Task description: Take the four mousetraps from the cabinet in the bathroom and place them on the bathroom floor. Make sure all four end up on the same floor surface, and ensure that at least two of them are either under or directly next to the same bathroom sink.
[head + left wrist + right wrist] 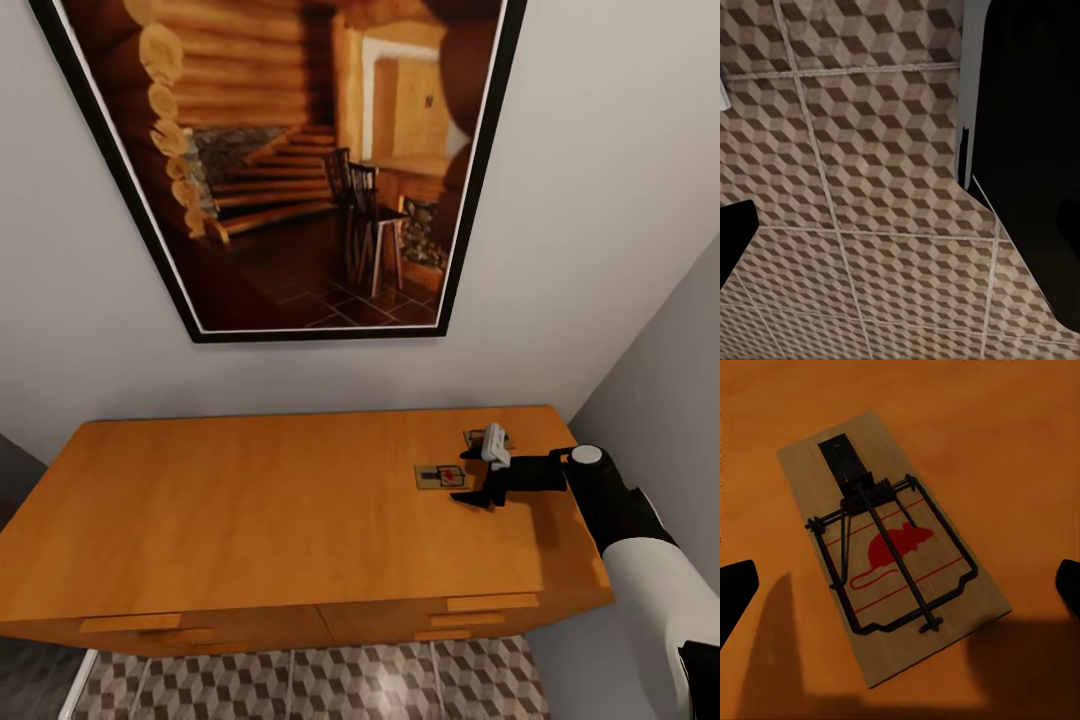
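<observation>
The bathroom floor (300, 685) is seen nearest. On the cabinet (250, 520) top, 1 mousetrap (441, 476) lies flat beneath the right gripper (480, 497) — fingers spread wide, nothing held. A red mouse mark is printed; no writing. A second mousetrap (475, 438) lies farther back.

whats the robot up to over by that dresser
The right gripper hangs open just above a mousetrap lying flat on top of the orange-brown cabinet, fingers either side of it, not yet gripping. A second mousetrap lies behind it, partly hidden by the arm. The left wrist camera looks down at the patterned bathroom floor.
</observation>
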Controlling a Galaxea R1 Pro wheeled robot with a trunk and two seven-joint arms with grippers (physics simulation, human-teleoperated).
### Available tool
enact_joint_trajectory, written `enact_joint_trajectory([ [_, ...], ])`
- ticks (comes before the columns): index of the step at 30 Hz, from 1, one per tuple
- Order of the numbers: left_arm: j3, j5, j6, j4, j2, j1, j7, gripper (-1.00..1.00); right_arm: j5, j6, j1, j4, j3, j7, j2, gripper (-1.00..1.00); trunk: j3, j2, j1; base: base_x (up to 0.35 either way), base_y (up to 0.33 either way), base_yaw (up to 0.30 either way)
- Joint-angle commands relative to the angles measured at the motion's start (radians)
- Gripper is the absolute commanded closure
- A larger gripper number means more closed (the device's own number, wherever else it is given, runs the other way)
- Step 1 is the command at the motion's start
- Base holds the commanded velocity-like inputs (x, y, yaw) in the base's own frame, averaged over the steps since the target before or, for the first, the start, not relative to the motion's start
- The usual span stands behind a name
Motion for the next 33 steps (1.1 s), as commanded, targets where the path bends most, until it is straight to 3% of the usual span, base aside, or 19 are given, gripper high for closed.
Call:
enact_joint_trajectory([
  [1,-0.009,0.010,-0.008,0.004,-0.001,-0.002,0.000,-1.00,0.009,-0.012,0.000,0.025,-0.002,0.004,0.001,-1.00,-0.002,-0.001,0.001,0.000,0.000,0.000],
  [10,-0.009,0.010,-0.008,0.005,-0.001,-0.002,0.000,-1.00,0.009,-0.053,0.000,0.025,0.000,0.003,0.004,-1.00,-0.003,-0.001,0.001,0.000,0.000,0.000],
  [33,-0.009,0.010,-0.008,0.005,-0.001,-0.002,0.000,-1.00,0.009,-0.059,0.000,0.025,0.000,0.004,0.001,-1.00,-0.004,-0.001,0.001,0.000,0.000,0.000],
])
